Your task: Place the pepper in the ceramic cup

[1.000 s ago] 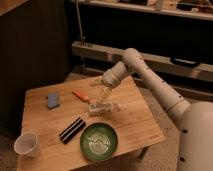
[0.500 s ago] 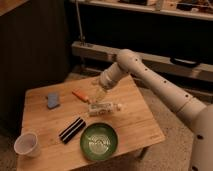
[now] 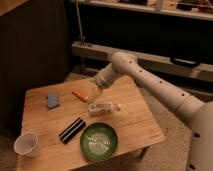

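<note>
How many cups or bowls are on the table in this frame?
2. The ceramic cup stands at the near left corner of the table as the camera sees it; the green bowl sits at the near middle. The gripper hovers beside the pepper. None seems hidden.

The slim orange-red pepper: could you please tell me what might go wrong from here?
The pincer hangs beside the slim orange-red pepper, close to the pale labelled bottle, so it might grab the bottle instead. The small white ceramic cup sits far across the wooden table, so the pepper could slip on the way.
</note>
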Robot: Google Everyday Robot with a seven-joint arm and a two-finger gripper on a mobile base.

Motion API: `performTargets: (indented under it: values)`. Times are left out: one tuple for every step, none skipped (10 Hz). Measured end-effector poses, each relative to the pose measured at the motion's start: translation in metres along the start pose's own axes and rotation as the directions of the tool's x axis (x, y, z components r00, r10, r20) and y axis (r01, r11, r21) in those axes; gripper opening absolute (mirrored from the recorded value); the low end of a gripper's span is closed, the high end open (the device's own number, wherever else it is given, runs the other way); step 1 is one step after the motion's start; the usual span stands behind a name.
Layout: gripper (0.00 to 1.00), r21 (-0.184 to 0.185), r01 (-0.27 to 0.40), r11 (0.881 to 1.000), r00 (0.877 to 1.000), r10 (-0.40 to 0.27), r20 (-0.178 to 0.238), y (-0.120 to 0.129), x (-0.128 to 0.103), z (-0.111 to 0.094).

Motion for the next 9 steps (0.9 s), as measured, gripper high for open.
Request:
performTargets:
  values:
    - [0.8, -0.003, 0.007, 1.0, 1.0, -0.007, 0.028, 0.006, 0.006, 0.008]
    - [0.8, -0.01, 0.004, 1.0, 0.997, -0.003, 0.072, 0.014, 0.006, 0.016]
    - [0.8, -0.009, -0.007, 1.0, 0.995, 0.008, 0.102, 0.019, 0.004, 0.029]
    - [0.8, -0.006, -0.019, 1.0, 0.992, 0.02, 0.125, 0.022, 0.002, 0.04]
    - [0.8, -0.004, -0.055, 0.998, 0.987, 0.055, 0.153, 0.026, -0.01, 0.055]
    - [0.8, -0.005, -0.078, 0.997, 0.983, 0.078, 0.164, 0.028, -0.015, 0.062]
    - [0.8, -0.007, -0.101, 0.995, 0.979, 0.1, 0.176, 0.031, -0.02, 0.067]
    - [0.8, -0.008, -0.11, 0.994, 0.977, 0.11, 0.185, 0.033, -0.02, 0.071]
    - [0.8, -0.008, -0.116, 0.993, 0.974, 0.116, 0.192, 0.034, -0.02, 0.075]
